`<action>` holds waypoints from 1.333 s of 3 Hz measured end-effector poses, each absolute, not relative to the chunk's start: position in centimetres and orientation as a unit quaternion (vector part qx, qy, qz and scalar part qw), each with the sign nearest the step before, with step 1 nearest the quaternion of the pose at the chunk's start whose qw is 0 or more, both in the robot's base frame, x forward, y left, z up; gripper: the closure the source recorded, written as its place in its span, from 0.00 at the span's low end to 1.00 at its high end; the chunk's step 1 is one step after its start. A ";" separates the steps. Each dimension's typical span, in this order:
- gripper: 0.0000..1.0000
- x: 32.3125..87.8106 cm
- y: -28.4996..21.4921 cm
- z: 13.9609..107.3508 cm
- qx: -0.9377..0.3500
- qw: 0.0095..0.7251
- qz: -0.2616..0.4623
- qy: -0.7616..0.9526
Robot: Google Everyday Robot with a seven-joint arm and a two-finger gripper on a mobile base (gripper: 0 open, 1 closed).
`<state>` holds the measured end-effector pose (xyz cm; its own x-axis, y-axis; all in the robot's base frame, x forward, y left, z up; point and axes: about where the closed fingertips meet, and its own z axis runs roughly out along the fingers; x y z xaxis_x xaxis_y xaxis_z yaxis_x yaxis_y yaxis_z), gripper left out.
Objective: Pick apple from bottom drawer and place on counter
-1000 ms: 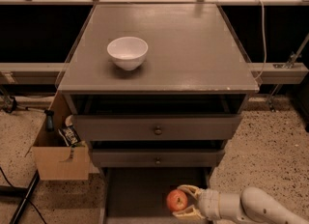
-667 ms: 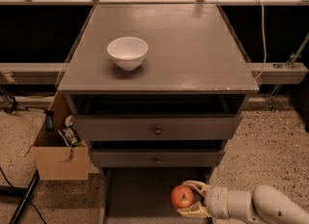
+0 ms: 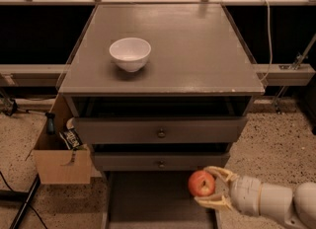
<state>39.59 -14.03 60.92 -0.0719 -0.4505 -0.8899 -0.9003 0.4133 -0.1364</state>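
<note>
At the lower right, the cream-coloured two-finger gripper (image 3: 205, 186) reaches in on a pale, rounded arm (image 3: 276, 204). Its fingers (image 3: 220, 172) are spread just wide enough to pinch the small round red apple (image 3: 201, 183), one finger over the top of the fruit and one under it. The apple has a lighter patch on its upper face and sits in that grasp over the right side of the bottom drawer (image 3: 148, 198), a wide, shallow grey-brown tray with a flat dark floor that is pulled out towards the camera. The apple is near the tray's right wall, just below the front of the drawer above. Behind it are two closed grey-brown drawer fronts, the middle drawer (image 3: 128, 162) and the top drawer (image 3: 123, 131), each with a small round knob at its centre. To the left of the cabinet, an open brown cardboard box (image 3: 61, 166) stands on the speckled floor (image 3: 276, 139) with some small items inside. Above the drawers lies the counter (image 3: 197, 50), a broad, square, slightly glossy grey-brown top. A round white ceramic bowl (image 3: 130, 54) stands upright on its left half. A thin white cable (image 3: 269, 35) hangs past its far right edge.
</note>
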 end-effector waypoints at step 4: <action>1.00 41.7 -15.5 74.8 -0.510 0.508 0.186 0.669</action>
<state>41.66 -15.53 74.79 0.0349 -0.4933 -0.8692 -0.8712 0.4112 -0.2683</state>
